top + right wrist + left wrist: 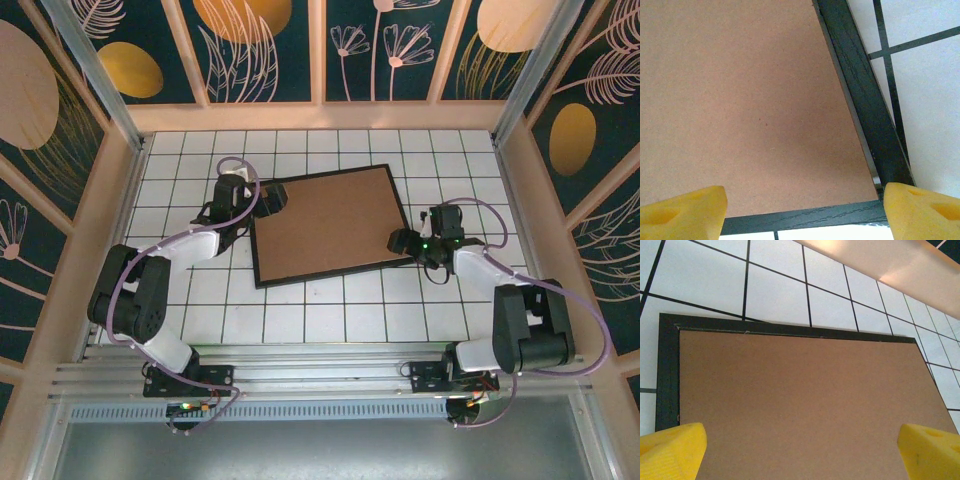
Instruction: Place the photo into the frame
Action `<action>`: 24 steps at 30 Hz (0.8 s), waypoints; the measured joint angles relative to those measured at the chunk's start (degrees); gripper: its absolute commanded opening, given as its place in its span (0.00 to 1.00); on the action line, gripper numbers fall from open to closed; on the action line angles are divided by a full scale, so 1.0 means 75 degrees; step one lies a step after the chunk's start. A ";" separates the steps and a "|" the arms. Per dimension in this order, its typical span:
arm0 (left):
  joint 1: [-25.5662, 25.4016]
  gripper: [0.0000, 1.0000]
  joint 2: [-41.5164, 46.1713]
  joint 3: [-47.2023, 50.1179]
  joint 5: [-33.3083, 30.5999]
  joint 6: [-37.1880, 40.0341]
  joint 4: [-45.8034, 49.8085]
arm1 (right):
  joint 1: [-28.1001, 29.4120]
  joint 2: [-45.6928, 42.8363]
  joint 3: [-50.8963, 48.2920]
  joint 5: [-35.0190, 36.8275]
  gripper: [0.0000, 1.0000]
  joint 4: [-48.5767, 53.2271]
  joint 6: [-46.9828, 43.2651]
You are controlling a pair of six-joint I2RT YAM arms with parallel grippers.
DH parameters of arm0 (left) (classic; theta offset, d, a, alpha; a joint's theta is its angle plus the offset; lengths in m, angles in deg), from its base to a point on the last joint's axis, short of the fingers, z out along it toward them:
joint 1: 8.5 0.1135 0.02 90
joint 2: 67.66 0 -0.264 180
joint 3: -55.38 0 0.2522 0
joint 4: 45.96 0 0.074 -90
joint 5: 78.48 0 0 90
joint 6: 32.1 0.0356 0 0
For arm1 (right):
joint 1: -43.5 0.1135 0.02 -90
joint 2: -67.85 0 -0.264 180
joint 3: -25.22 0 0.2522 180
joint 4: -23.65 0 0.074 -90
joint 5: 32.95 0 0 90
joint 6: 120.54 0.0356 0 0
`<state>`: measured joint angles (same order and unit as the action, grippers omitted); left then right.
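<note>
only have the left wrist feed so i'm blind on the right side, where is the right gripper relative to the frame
Observer: The right gripper is at the near right corner of the frame, jaws open, one finger over the backing board, the other beyond the rim.
Operator: does the board reach the near rim, can't see that edge
Observer: Yes, from the top camera it fills the frame down to the near rim.

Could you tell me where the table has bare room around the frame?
Free: tiles between the frame and the arm bases, and between the frame and the back wall. Crowded: beside the left gripper and the right gripper at the frame's sides.
</note>
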<state>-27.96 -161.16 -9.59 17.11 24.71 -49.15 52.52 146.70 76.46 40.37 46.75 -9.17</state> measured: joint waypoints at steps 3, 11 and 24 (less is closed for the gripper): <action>-0.0009 0.98 0.0000 0.0003 0.0003 0.0000 0.0000 | -0.0006 0.0044 -0.0003 -0.0020 0.82 -0.0012 -0.0003; -0.0017 0.98 0.0000 0.0003 0.0035 0.0003 -0.0003 | -0.0050 0.0216 -0.0035 -0.0108 0.82 -0.0067 -0.0041; -0.0192 0.97 0.0000 0.0017 0.0338 0.0236 -0.0221 | -0.0388 0.0204 -0.0280 -0.0871 0.81 -0.0586 -0.0146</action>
<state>-29.41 -161.16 -9.45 19.64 26.48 -50.81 49.61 148.23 74.36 33.83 42.36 -10.26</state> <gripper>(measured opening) 0.975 0.807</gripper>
